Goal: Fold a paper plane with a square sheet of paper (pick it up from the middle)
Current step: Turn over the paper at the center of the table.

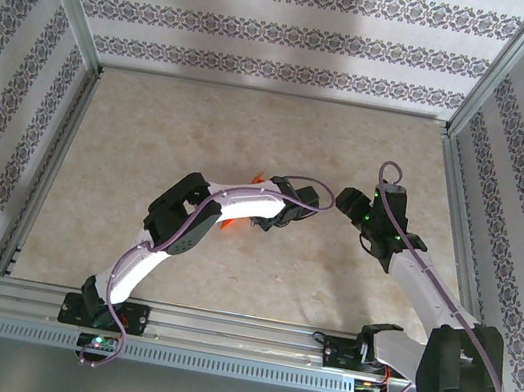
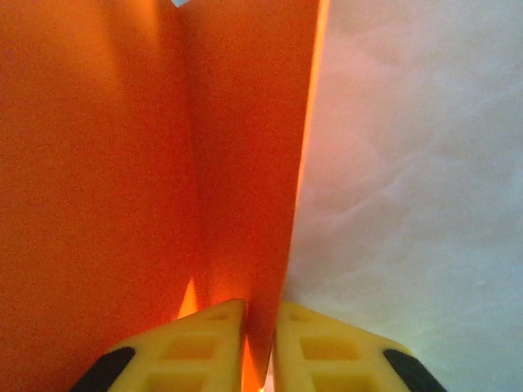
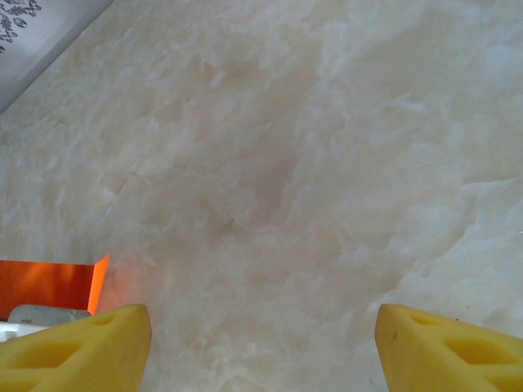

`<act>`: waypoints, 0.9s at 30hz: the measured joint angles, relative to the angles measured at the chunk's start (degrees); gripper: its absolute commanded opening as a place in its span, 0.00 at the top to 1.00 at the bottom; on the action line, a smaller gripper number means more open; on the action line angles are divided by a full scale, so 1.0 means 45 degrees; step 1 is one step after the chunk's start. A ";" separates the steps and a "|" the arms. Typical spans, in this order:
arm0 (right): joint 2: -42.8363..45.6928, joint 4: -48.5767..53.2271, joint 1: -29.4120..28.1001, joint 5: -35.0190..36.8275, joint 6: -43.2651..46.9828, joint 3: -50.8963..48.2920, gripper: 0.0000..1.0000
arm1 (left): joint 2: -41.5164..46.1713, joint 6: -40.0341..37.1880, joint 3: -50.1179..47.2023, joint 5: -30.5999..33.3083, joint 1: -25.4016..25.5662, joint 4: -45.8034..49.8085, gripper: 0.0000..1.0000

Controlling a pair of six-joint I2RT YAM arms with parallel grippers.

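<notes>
My left gripper (image 2: 260,312): yellow fingers (image 2: 196,343) drawn almost together, with the edge of the orange paper sheet (image 2: 122,163) loose between them. The sheet extends straight ahead of them with a lengthwise crease, and the marbled table (image 2: 425,163) lies to their right. My right gripper (image 3: 263,327): fingers wide apart over the table, with a corner of the sheet just beyond the left finger.

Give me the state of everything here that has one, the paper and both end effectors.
orange paper sheet: folded along a crease, one edge loose between the left fingers.
left end effector: slightly open around the edge of the orange paper sheet, not gripping it.
right end effector: open, holding nothing.
</notes>
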State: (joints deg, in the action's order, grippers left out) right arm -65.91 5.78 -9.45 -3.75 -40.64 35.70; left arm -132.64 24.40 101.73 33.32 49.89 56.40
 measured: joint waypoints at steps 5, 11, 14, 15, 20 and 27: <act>0.0000 0.0000 0.0000 -0.0019 -0.0034 -0.0010 0.27 | 0.0005 0.0107 0.0248 -0.0554 0.0000 0.0097 0.64; -0.0102 -0.0015 0.0000 -0.0044 -0.0214 -0.0024 0.27 | 0.0452 0.0549 0.0345 -0.2492 0.0068 0.0039 0.57; -0.0209 -0.0019 0.0000 -0.0044 -0.0287 -0.0024 0.27 | 0.0709 0.0743 0.0345 -0.3934 0.0330 -0.0282 0.56; -0.0228 -0.0019 0.0005 -0.0044 -0.0291 -0.0024 0.27 | 0.0792 0.0782 0.0345 -0.4444 0.0432 -0.0413 0.55; -0.0233 -0.0078 0.0078 -0.0044 -0.0330 -0.0049 0.27 | 0.1520 0.0831 0.0248 -0.6931 0.0651 -0.1248 0.54; -0.0267 -0.0170 0.0078 -0.0316 -0.0325 -0.0078 0.27 | 0.4172 0.0661 -0.1117 -0.8417 0.0476 -0.2565 0.57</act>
State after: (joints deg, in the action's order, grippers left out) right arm -67.11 5.02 -9.10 -5.17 -42.11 35.35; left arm -113.86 27.38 96.71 -4.56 52.03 44.86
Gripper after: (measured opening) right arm 0.731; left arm 0.453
